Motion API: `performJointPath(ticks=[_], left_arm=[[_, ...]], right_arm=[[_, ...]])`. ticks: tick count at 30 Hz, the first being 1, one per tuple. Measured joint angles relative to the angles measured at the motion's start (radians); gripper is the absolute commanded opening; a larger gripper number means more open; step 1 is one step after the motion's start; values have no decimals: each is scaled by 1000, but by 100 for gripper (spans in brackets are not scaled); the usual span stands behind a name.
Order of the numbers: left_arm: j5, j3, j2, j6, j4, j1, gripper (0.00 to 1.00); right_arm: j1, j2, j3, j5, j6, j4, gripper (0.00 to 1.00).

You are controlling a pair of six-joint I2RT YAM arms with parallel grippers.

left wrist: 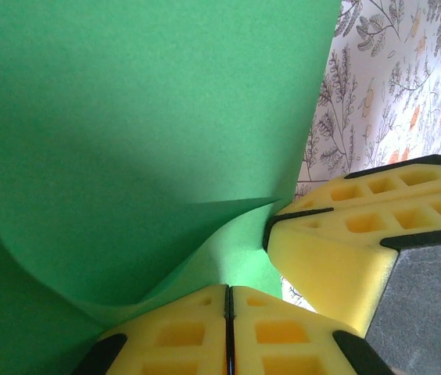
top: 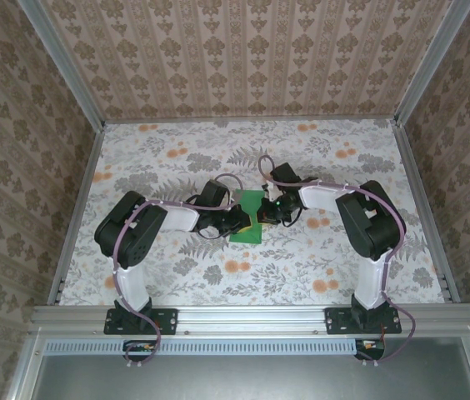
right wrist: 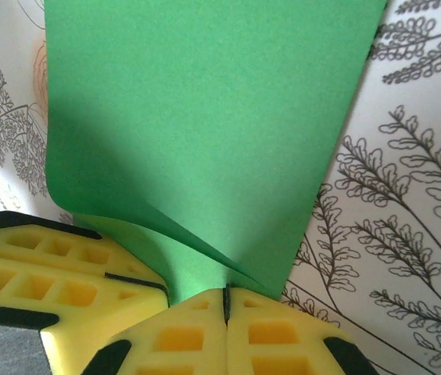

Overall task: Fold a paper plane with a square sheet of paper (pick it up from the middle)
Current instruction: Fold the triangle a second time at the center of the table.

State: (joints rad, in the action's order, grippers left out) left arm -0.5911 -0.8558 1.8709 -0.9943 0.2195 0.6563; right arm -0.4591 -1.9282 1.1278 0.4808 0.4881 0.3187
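The square sheet of paper [top: 246,235] is bright green and lies mid-table, with both grippers meeting over its middle. My left gripper [top: 247,219] comes in from the left and my right gripper [top: 261,214] from the right. In the left wrist view the yellow pads of the left gripper [left wrist: 228,291] are pressed together on a raised pleat of the sheet [left wrist: 142,117]. The right gripper's fingers [left wrist: 361,226] stand close beside them. In the right wrist view the right gripper [right wrist: 225,292] is shut on the same pleat of the sheet [right wrist: 205,101], the left gripper's fingers [right wrist: 48,269] beside it.
The table [top: 177,158] has a flowered cover. Patterned walls and metal rails close it in on the left, right and far sides. Both arm bases [top: 139,317] sit on the near rail.
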Motion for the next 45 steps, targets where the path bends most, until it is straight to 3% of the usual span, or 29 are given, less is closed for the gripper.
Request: performJointPath(ticks=[14, 28, 45], left_arm=[[41, -11, -92, 75, -89, -23, 14], [20, -16, -49, 74, -68, -20, 14], [15, -19, -27, 71, -62, -13, 14]], right_arm=[[0, -3, 23, -26, -71, 41, 6], [19, 8, 24, 27, -53, 37, 31], [36, 15, 39, 19, -60, 39, 37]])
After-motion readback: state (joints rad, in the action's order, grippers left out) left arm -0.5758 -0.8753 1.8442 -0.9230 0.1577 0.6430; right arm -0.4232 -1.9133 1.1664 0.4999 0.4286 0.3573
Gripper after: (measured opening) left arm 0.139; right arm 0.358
